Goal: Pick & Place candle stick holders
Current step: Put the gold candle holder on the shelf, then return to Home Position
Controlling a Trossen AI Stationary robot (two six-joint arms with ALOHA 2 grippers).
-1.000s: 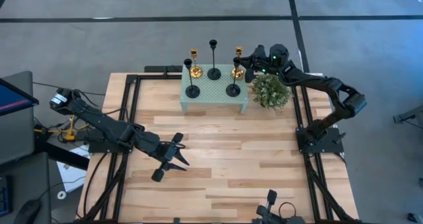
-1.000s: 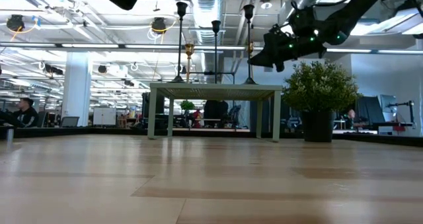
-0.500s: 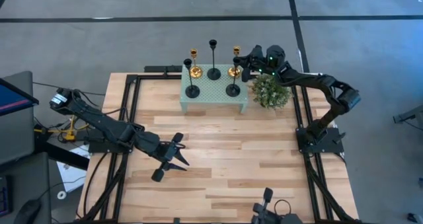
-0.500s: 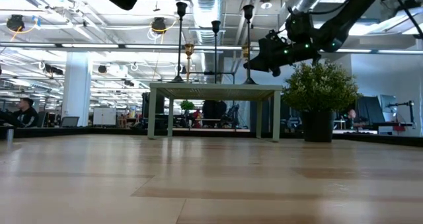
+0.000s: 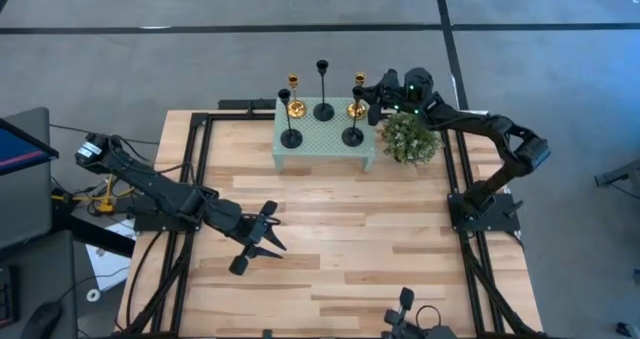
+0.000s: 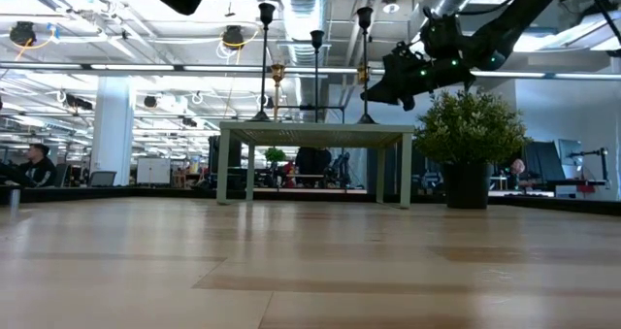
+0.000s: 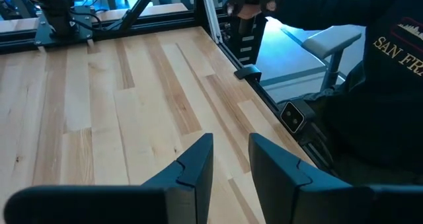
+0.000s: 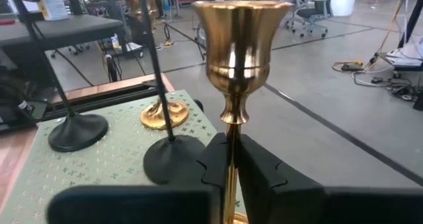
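Note:
Five candlestick holders stand upright on their round bases on the mint-green perforated stand (image 5: 330,149) at the table's far side. Three are black (image 5: 322,89) (image 5: 290,124) (image 5: 353,121). One gold holder (image 5: 294,94) is at the far left. My right gripper (image 5: 371,101) is shut on the other gold holder (image 5: 359,81) at the stand's far right corner. Its cup (image 8: 241,39) shows close up in the right wrist view. My left gripper (image 5: 272,229) hangs open and empty over the table's left middle; it also shows in the left wrist view (image 7: 231,148). My right gripper pinches the gold holder's thin stem (image 8: 229,128) below the cup, between its two fingers (image 8: 215,161). The fingers come from the table's right, slanting a little downward, and lie across the stem. The holder stands upright. Its base is mostly hidden by the fingers, but the high view shows it resting on the stand.
A green potted plant (image 5: 408,137) stands on the table just right of the stand, under my right arm. The two nearest black holders (image 8: 173,154) (image 8: 78,128) stand close beside the held one. A person in dark clothing (image 7: 390,72) is beyond the table's near edge.
My right gripper has moved a little toward the table's left, still holding the right gold holder's stem. The holder stays upright in the same place on the stand.

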